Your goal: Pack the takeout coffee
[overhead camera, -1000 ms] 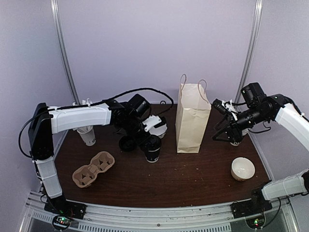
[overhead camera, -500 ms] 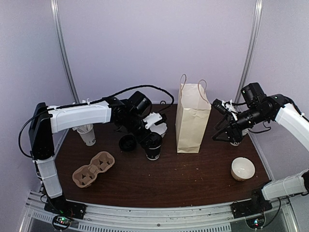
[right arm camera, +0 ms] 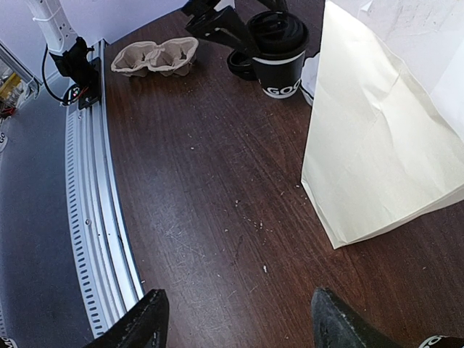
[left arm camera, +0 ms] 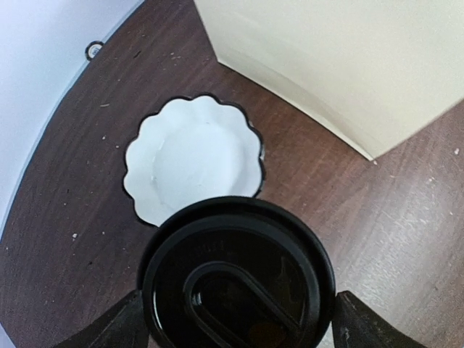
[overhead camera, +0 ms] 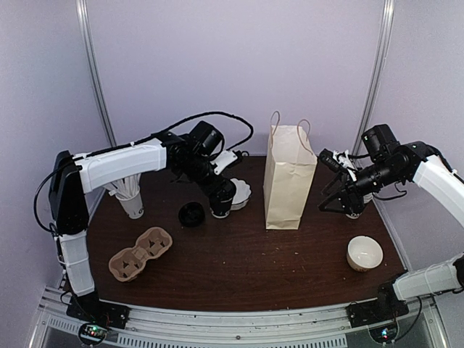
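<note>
My left end effector (left arm camera: 237,319) grips the takeout coffee (left arm camera: 235,268) beside the paper bag (overhead camera: 288,181) - a light, crushable cup, likely stiffest just under the lid. My right end effector (right arm camera: 235,319) gapes wide, empty.

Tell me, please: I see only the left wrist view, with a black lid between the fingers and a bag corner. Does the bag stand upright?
Observer: Yes, the paper bag stands upright, handles up, to the right of the coffee cup.
Operator: Where is the right gripper?
Observer: The right gripper hovers open on the bag's far side, holding nothing.
Operator: What lies near the front edge?
Observer: A cardboard cup carrier, front left, empty.
</note>
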Tool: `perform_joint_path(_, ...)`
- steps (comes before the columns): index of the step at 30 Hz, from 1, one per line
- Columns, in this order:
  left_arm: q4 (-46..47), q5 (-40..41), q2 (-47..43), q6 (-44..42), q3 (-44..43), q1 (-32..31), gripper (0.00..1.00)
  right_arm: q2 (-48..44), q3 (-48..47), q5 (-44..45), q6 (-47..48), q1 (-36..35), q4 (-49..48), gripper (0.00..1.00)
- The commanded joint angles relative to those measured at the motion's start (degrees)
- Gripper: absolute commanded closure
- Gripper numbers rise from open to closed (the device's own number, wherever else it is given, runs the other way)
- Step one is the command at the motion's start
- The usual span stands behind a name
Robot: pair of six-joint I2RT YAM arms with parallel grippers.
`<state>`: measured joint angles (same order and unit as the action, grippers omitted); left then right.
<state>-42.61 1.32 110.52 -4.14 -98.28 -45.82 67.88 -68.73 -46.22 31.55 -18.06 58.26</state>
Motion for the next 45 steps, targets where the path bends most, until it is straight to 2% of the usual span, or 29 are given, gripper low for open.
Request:
perform_joint_path(1, -1.9, 2.8, 4.3, 1.2, -4.7, 2.4, 0.12, -1.3, 0.8, 0.6, 0.2, 0.4, -0.3, 0.29)
perform_joint_path(13, -1.6, 3.3, 5.3, 2.2, -5.2, 3.3, 0.12, -1.5, 1.1, 0.8, 0.4, 0.3, -0.2, 0.29)
perform_joint_path(20, -0.8, -3.7, 0.1, 5.8, -2.6, 3.3, 0.14, -1.3, 1.2, 1.0, 0.4, 0.3, -0.3, 0.29)
perform_joint_path(25, 1.0, -4.6, -4.6, 6.3, 1.1, 3.3, 0.14, -1.1, 1.0, 0.9, 0.4, 0.4, -0.3, 0.29)
perform_joint_path(29, 4.4, -0.8, -6.5, 5.6, 3.9, 3.4, 0.14, -1.1, 1.1, 0.8, 0.4, 0.4, -0.3, 0.29)
perform_joint_path(45, 12.8, 6.6, 2.8, 7.8, -3.6, 11.8, 0.13, -1.8, 1.1, 1.0, 0.4, 0.5, -0.2, 0.29)
